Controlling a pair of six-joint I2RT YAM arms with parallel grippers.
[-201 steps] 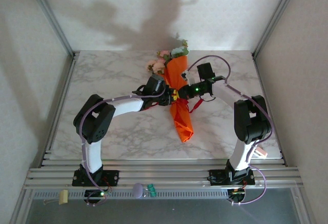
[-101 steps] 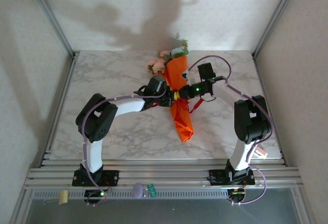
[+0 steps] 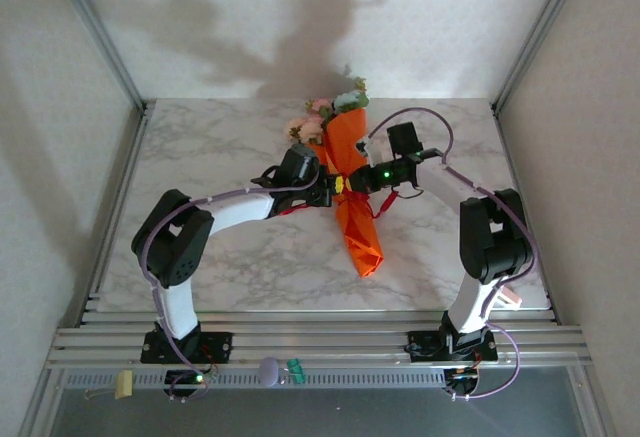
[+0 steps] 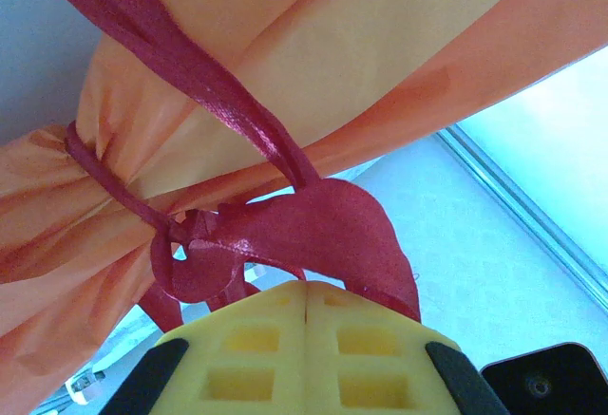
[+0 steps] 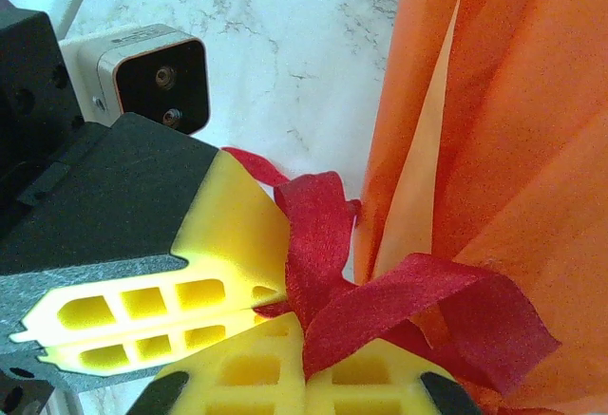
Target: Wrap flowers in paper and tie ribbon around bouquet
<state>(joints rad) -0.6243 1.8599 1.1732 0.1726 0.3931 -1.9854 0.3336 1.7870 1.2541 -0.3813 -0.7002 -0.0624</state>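
**A:** What is the setting?

**B:** A white marbled tabletop (image 3: 200, 157) with pale walls (image 3: 250, 17) around it and metal rails (image 3: 300, 342) along the near edge.

**A:** And the biggest thing on it?

**B:** The bouquet (image 3: 357, 222). It lies near the middle, narrow end toward the arms and wide end toward the far wall. Its orange paper (image 3: 345, 142) is gathered in tight at the waist.

**A:** The flowers?

**B:** The flowers (image 3: 318, 117), pink and pale heads with green leaves, stick out of the far end of the paper.

**A:** Where is the ribbon?

**B:** The red ribbon (image 4: 285, 235) goes round the pinched waist of the paper and crosses into a knot right against it. One loose end trails on the tabletop just right of the cone.

**A:** And the hands?

**B:** They meet at the waist. The left hand (image 3: 328, 189) comes in from the left and the right hand (image 3: 352, 181) from the right, nearly touching. The left hand's yellow fingers (image 4: 256, 358) are pressed flat together with a fold of ribbon nipped at their tips. The right hand's fingers (image 5: 237, 377) are closed the same way, and a strand of ribbon comes out from between them.
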